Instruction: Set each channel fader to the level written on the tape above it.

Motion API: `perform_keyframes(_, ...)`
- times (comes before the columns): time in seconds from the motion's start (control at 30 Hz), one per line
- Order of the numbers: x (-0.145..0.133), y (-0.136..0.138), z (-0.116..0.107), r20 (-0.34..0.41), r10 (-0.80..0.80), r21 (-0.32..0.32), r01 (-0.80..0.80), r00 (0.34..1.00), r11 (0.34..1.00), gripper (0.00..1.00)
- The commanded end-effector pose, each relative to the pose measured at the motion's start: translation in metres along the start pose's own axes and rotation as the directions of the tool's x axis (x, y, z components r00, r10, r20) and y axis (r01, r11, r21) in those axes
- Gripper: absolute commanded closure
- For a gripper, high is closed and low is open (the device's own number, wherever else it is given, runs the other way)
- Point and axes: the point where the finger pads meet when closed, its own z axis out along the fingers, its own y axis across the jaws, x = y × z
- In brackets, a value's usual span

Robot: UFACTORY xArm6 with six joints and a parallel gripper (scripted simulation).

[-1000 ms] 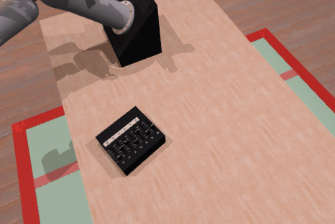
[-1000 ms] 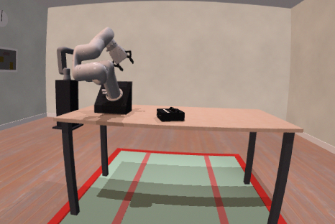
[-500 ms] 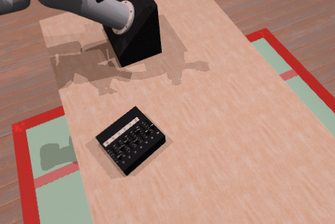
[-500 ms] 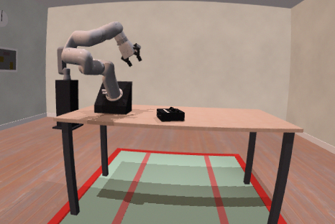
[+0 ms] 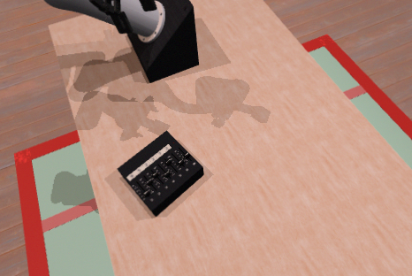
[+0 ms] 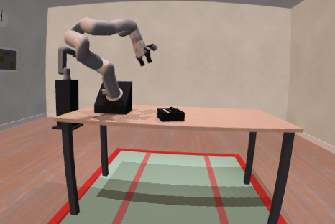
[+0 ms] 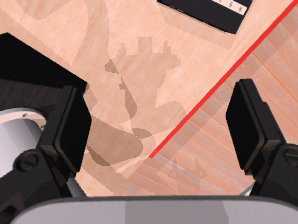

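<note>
The black lighting desk (image 5: 161,174) (image 6: 170,114) stands flat on the wooden table (image 5: 274,165) (image 6: 223,120), left of its middle. A white tape strip (image 5: 148,162) runs along the desk's back, with several faders (image 5: 168,170) below it at different heights. The writing is too small to read. Only the desk's corner (image 7: 210,11) shows at the top of the wrist view. My gripper (image 6: 145,59) (image 7: 156,99) is open and empty. It hangs high above the table, between the arm's base and the desk, pointing down over the table's edge.
The arm's black base block (image 5: 170,33) (image 6: 113,100) stands at the table's back end. A black pedestal (image 6: 66,98) stands behind the table. A green rug with a red border (image 5: 26,214) (image 6: 180,177) lies on the wooden floor under the table.
</note>
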Motion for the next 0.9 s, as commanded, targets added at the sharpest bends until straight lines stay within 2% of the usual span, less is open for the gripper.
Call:
perform_keyframes(0.0, 0.026, 0.039, 0.038, 0.121, 0.209, 0.015, -0.212, 0.970, 0.977, 0.00)
perform_keyframes(0.13, 0.026, 0.039, 0.038, 0.121, 0.209, 0.015, -0.212, 0.970, 0.977, 0.00)
perform_keyframes(0.17, 0.031, 0.054, 0.056, 0.158, 0.280, 0.009, -0.285, 0.947, 0.958, 0.00)
perform_keyframes(0.2, 0.031, 0.054, 0.056, 0.158, 0.280, 0.009, -0.285, 0.947, 0.958, 0.00)
perform_keyframes(0.23, 0.033, 0.067, 0.074, 0.193, 0.345, 0.001, -0.352, 0.919, 0.936, 0.00)
perform_keyframes(0.33, 0.033, 0.067, 0.074, 0.193, 0.345, 0.001, -0.352, 0.919, 0.936, 0.00)
perform_keyframes(0.37, 0.034, 0.080, 0.093, 0.225, 0.403, -0.009, -0.412, 0.887, 0.911, 0.00)
perform_keyframes(0.43, 0.034, 0.080, 0.093, 0.225, 0.403, -0.009, -0.412, 0.887, 0.911, 0.00)
perform_keyframes(0.47, 0.033, 0.092, 0.111, 0.254, 0.455, -0.021, -0.465, 0.854, 0.885, 0.00)
perform_keyframes(0.53, 0.033, 0.092, 0.111, 0.254, 0.455, -0.021, -0.465, 0.854, 0.885, 0.00)
perform_keyframes(0.57, 0.031, 0.102, 0.129, 0.280, 0.500, -0.033, -0.512, 0.820, 0.858, 0.00)
perform_keyframes(0.7, 0.031, 0.102, 0.129, 0.280, 0.500, -0.033, -0.512, 0.820, 0.858, 0.00)
perform_keyframes(0.77, 0.025, 0.118, 0.161, 0.322, 0.570, -0.058, -0.585, 0.756, 0.809, 0.00)
perform_keyframes(0.83, 0.025, 0.118, 0.161, 0.322, 0.570, -0.058, -0.585, 0.756, 0.809, 0.00)
perform_keyframes(0.87, 0.021, 0.123, 0.174, 0.337, 0.596, -0.069, -0.612, 0.729, 0.788, 0.00)
